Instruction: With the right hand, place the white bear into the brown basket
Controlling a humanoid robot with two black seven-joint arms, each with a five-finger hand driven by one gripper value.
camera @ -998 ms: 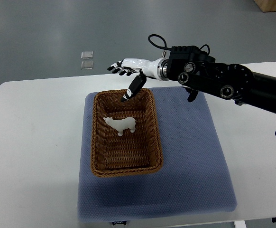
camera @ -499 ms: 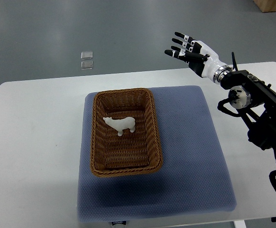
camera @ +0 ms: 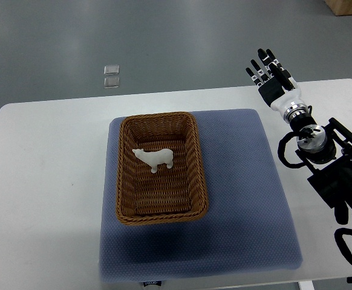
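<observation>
A small white bear (camera: 154,158) stands inside the brown wicker basket (camera: 123,199), in its upper half. The basket sits on a blue-grey mat (camera: 242,199). My right hand (camera: 271,74) is far off at the upper right, above the table's back edge, with its black-tipped fingers (camera: 262,63) stretched out and holding nothing. Its dark arm runs down the right edge. The left arm does not show.
The mat lies on a white table (camera: 43,181). Two small clear squares (camera: 110,75) lie on the grey floor beyond the table. A brown box corner (camera: 350,6) shows at the top right.
My right arm has swung away from above the basket to the right side, and the hand has turned fingers-up. The bear stays in the basket.
</observation>
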